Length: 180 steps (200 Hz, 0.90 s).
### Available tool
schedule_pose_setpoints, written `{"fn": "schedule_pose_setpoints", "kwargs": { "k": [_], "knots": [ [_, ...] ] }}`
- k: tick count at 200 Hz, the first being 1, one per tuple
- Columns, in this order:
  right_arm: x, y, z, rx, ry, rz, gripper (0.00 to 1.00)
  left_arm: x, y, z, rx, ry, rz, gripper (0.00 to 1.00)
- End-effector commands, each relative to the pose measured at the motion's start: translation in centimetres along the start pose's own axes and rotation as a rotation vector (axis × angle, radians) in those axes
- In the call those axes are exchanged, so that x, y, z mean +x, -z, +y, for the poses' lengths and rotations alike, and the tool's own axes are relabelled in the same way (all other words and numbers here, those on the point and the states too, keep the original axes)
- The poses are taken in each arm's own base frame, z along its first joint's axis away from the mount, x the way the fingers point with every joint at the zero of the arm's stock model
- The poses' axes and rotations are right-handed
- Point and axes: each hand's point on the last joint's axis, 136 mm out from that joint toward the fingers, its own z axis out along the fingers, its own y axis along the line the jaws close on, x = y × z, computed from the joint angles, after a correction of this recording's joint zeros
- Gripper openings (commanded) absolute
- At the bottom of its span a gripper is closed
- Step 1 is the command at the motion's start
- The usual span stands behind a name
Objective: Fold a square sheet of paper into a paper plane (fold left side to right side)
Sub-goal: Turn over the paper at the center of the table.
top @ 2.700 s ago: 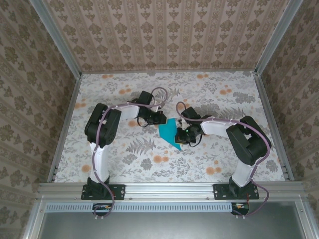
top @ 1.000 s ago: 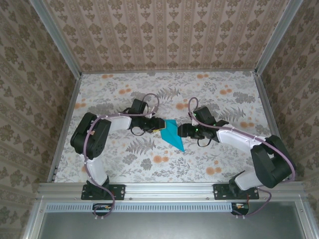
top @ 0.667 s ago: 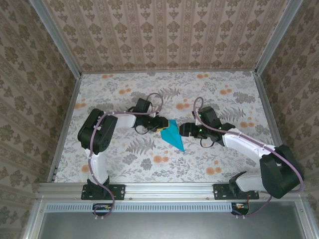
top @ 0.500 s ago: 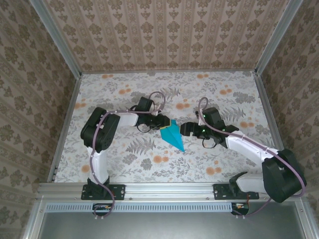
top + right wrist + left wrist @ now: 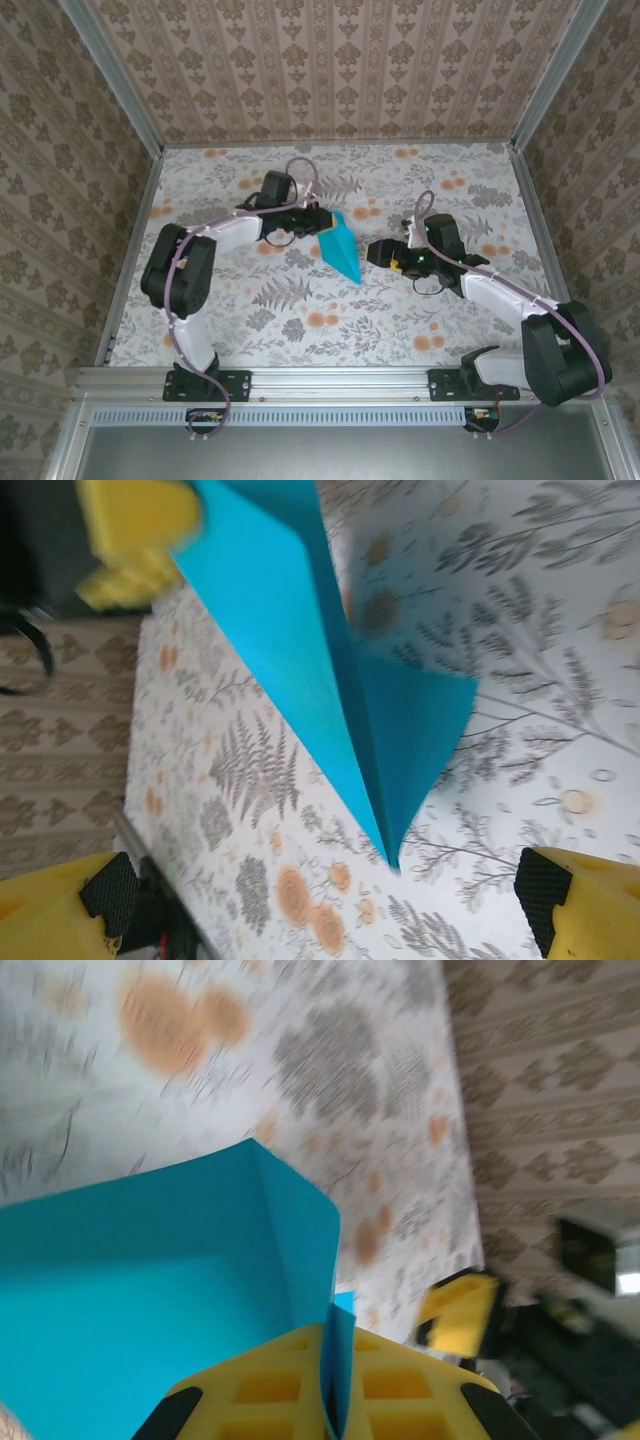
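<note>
Paper plane [image 5: 340,250]: turquoise-blue, folded to a narrow pointed dart, held up by the left gripper above the middle of the table [image 5: 250,330] between the two grippers; broad end toward the far left, point toward the near right; whether the point touches the surface cannot be told

Left gripper [image 5: 316,222]: jaws closed on the broad end of the paper plane; in the left wrist view the yellow pads [image 5: 270,1390] are pressed together with a blue edge pinched between them, and a wide creased flap spreads out ahead of them

Right gripper [image 5: 378,252]: just to the right of the paper plane and apart from it; jaws spread wide, nothing between them; in the right wrist view its yellow fingertips [image 5: 575,900] sit at the two lower corners, with the layered blue dart beyond them, tip downward

Surface: the table is covered by a pale cloth printed with grey fern leaves and orange blossoms; it lies flat

Room: walls [image 5: 330,70] on the left, far and right sides carry beige striped wallpaper with a damask motif; aluminium posts [image 5: 110,75] stand at the far corners; an aluminium rail [image 5: 340,380] runs along the near edge, with both arm bases bolted to it; cables loop along both arms
</note>
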Motion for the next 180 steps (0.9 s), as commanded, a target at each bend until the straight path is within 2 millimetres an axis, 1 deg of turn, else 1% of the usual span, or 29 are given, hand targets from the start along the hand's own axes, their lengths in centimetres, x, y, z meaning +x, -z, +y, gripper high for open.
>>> {"fn": "schedule_pose_setpoints", "kwargs": {
  "k": [1, 4, 6, 11, 19, 28, 29, 34, 46, 63, 92, 112, 129, 148, 180],
  "knots": [
    [-0.3, -0.4, 2.6, -0.149, 0.026, 0.041, 1.00, -1.9, 2.8, -4.9, 0.077, -0.093, -0.038, 0.09],
    [-0.2, -0.5, 2.7, -0.158, 0.024, 0.045, 1.00, -2.1, 3.1, -5.4, 0.082, -0.100, -0.044, 0.09],
    [-0.2, -0.5, 2.8, -0.165, 0.024, 0.048, 1.00, -2.8, 3.8, -5.0, 0.075, -0.093, -0.063, 0.09],
    [-0.2, -0.6, 3.1, -0.184, 0.024, 0.054, 1.00, -3.3, 4.4, -5.3, 0.076, -0.097, -0.080, 0.09],
    [-0.1, -0.8, 3.5, -0.222, 0.022, 0.068, 1.00, -3.8, 5.1, -6.1, 0.088, -0.108, -0.094, 0.09],
    [-0.1, -0.8, 4.6, -0.283, 0.036, 0.071, 1.00, -4.2, 5.7, -6.9, 0.101, -0.116, -0.106, 0.09],
    [0.0, -1.1, 4.4, -0.287, 0.023, 0.083, 1.00, -4.2, 5.8, -7.0, 0.102, -0.118, -0.108, 0.09],
    [0.1, -1.2, 4.5, -0.306, 0.019, 0.087, 1.00, -4.4, 6.0, -7.4, 0.109, -0.120, -0.112, 0.09],
    [-0.1, -1.4, 5.3, -0.359, 0.025, 0.086, 1.00, -4.6, 6.4, -8.3, 0.131, -0.131, -0.116, 0.09],
    [-0.9, -1.5, 6.5, -0.420, 0.036, 0.077, 1.00, -4.6, 6.7, -9.3, 0.161, -0.136, -0.112, 0.09],
    [-2.4, -1.5, 8.1, -0.464, 0.053, 0.054, 0.99, -4.5, 6.9, -10.0, 0.194, -0.127, -0.106, 0.09],
    [-3.4, -1.3, 9.5, -0.507, 0.060, 0.051, 0.92, -4.2, 6.8, -10.3, 0.216, -0.119, -0.095, 0.09],
    [-4.1, -1.0, 10.5, -0.529, 0.075, 0.046, 0.84, -4.0, 6.6, -10.4, 0.232, -0.112, -0.089, 0.09],
    [-4.8, -0.8, 11.2, -0.537, 0.089, 0.032, 0.78, -3.7, 6.5, -10.3, 0.240, -0.107, -0.081, 0.09],
    [-5.7, -0.5, 11.8, -0.543, 0.098, 0.015, 0.64, -3.3, 6.3, -10.2, 0.247, -0.099, -0.069, 0.10]
  ]
}}
